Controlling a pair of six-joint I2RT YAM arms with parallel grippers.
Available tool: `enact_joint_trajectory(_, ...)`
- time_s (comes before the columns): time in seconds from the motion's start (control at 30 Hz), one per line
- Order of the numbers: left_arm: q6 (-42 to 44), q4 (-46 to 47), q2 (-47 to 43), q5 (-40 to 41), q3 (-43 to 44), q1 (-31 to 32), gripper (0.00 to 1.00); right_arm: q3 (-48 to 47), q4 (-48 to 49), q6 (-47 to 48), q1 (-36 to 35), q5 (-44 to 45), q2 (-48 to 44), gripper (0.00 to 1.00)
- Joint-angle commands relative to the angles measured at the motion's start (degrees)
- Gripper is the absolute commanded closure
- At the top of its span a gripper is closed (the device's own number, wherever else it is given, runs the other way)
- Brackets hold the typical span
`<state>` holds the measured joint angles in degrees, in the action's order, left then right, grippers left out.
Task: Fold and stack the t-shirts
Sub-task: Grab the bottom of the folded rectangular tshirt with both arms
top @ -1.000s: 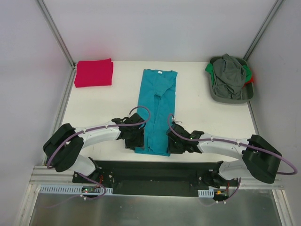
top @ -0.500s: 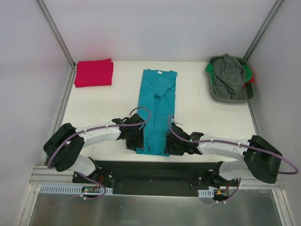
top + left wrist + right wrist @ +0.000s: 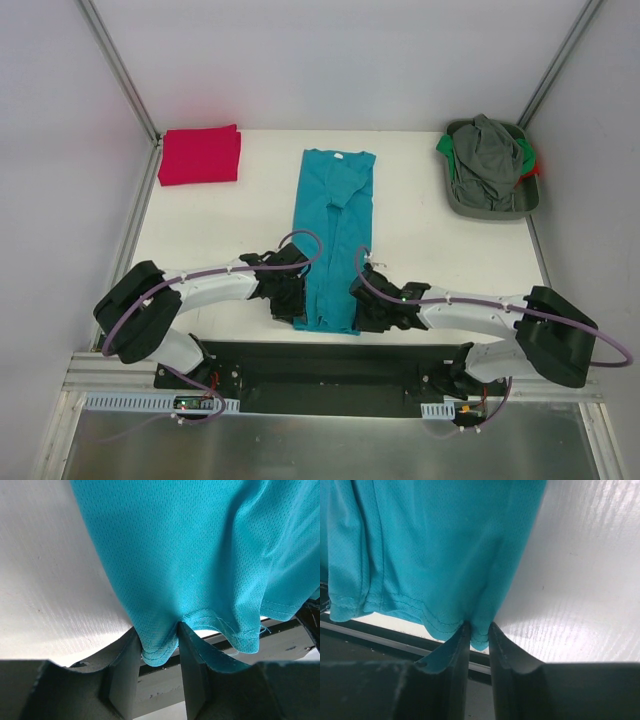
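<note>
A teal t-shirt (image 3: 335,230) lies as a long narrow strip down the middle of the white table (image 3: 220,230), white neck label at the far end. My left gripper (image 3: 297,306) is closing on the left corner of its near hem (image 3: 159,647), the cloth bunched between the fingers. My right gripper (image 3: 362,308) is shut on the right hem corner (image 3: 480,637). In both wrist views the hem hangs slightly off the table. A red t-shirt (image 3: 200,155) lies folded at the far left corner.
A grey-green basket (image 3: 493,210) at the far right holds a heap of grey, green and red clothes (image 3: 485,160). Metal frame posts run along both sides. The black base plate (image 3: 320,365) lies just past the table's near edge.
Both sets of jaws have closed in on the teal hem corners. The near hem has drawn in and bunched a little. The red shirt and basket have not moved.
</note>
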<state>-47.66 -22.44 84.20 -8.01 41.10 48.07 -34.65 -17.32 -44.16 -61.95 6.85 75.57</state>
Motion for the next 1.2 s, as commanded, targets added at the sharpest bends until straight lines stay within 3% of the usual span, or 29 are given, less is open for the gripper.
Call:
enact_joint_trajectory(0.0, 0.37, -3.31, 3.78, 3.35, -4.62, 1.06, 0.65, 0.02, 0.45, -0.49, -0.45, -0.61, 2.12, 0.82)
enact_joint_trajectory(0.2, -0.32, -5.94, 0.79, 7.21, -8.31, 0.97, 0.64, 3.88, -3.76, -2.51, -0.54, 3.07, -1.99, 1.00)
enact_joint_trajectory(0.37, -1.82, -9.03, -0.44, 9.77, -10.86, 1.06, 0.63, 6.35, -5.36, -2.07, -0.45, 4.14, -5.78, 0.99)
enact_joint_trajectory(0.6, -1.82, -9.03, -2.37, 6.53, -10.78, 1.14, 0.64, 7.23, 0.97, -0.49, -0.45, 0.18, -4.74, 1.00)
enact_joint_trajectory(0.77, -2.00, -6.31, -5.45, 1.07, -10.25, 2.98, 0.76, 5.91, 1.24, -0.31, -0.54, -0.44, -2.27, 1.00)
enact_joint_trajectory(0.9, -2.96, -6.13, -9.05, 0.97, -11.56, 3.69, 1.00, 6.44, 1.24, -0.40, -0.71, -0.35, -3.58, 0.99)
enact_joint_trajectory(1.17, -6.92, -6.39, -23.09, -1.56, -18.60, 3.78, 1.00, 10.31, -1.49, 0.39, -5.01, -5.08, -13.07, 1.00)
